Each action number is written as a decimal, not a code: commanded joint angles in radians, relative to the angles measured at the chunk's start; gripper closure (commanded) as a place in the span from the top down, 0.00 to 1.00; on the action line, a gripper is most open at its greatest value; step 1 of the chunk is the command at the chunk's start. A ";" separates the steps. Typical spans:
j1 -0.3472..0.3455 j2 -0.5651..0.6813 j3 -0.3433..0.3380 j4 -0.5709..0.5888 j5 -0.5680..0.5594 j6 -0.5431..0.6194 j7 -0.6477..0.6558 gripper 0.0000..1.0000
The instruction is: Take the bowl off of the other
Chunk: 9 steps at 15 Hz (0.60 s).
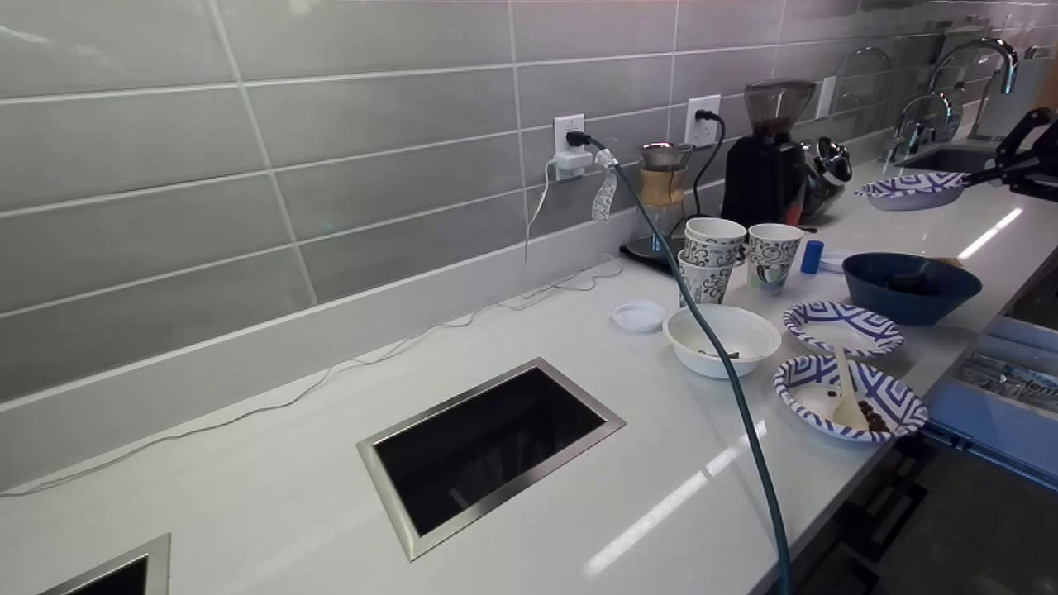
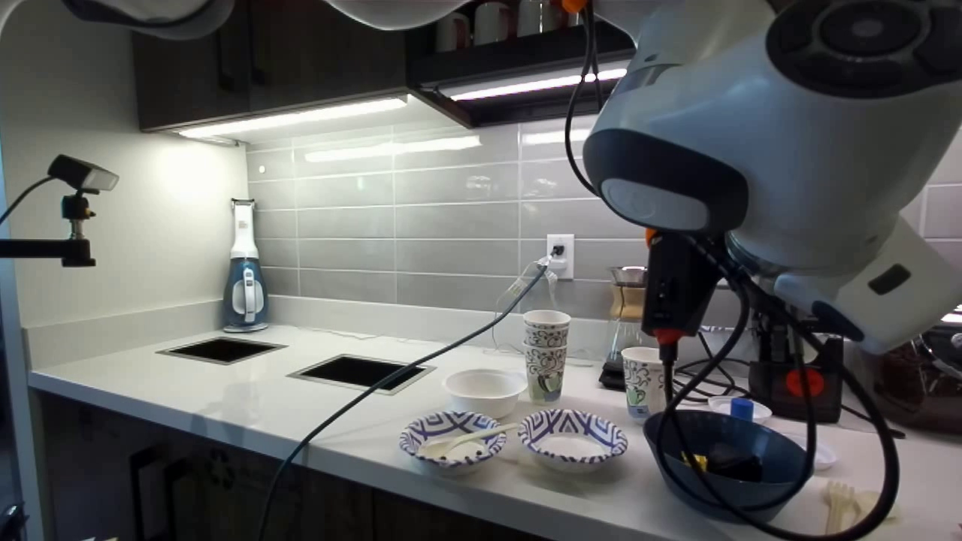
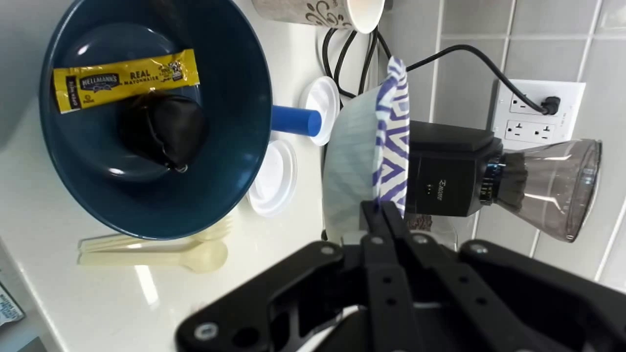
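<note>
My gripper (image 1: pixel 974 177) is shut on the rim of the blue-patterned white bowl (image 1: pixel 913 197) and holds it in the air above the counter. In the wrist view the fingertips (image 3: pixel 384 209) pinch the rim of the bowl (image 3: pixel 351 161). The dark navy bowl (image 1: pixel 934 307) stands upright on the counter, apart from the held bowl. It also shows in the other views (image 2: pixel 680 485) (image 3: pixel 237 181). It holds a yellow mayonnaise packet (image 3: pixel 127 80) and a black item (image 3: pixel 168 129). In an exterior view the arm hides the gripper.
Two blue-and-white patterned plates (image 1: pixel 843 330) (image 1: pixel 864 388) and a plain white bowl (image 1: pixel 719 343) stand beside the navy bowl. Paper cups (image 1: pixel 709 256), a coffee grinder (image 1: pixel 764 178), lids (image 3: pixel 274 178) and plastic cutlery (image 3: pixel 205 254) are near. A cable (image 1: pixel 748 421) crosses the counter.
</note>
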 commanded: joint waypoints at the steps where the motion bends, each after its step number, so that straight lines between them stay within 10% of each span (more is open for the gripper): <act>1: 0.005 0.000 -0.008 0.002 0.000 -0.004 0.002 0.02; 9: -0.015 0.165 0.006 0.180 0.101 0.066 0.031 0.01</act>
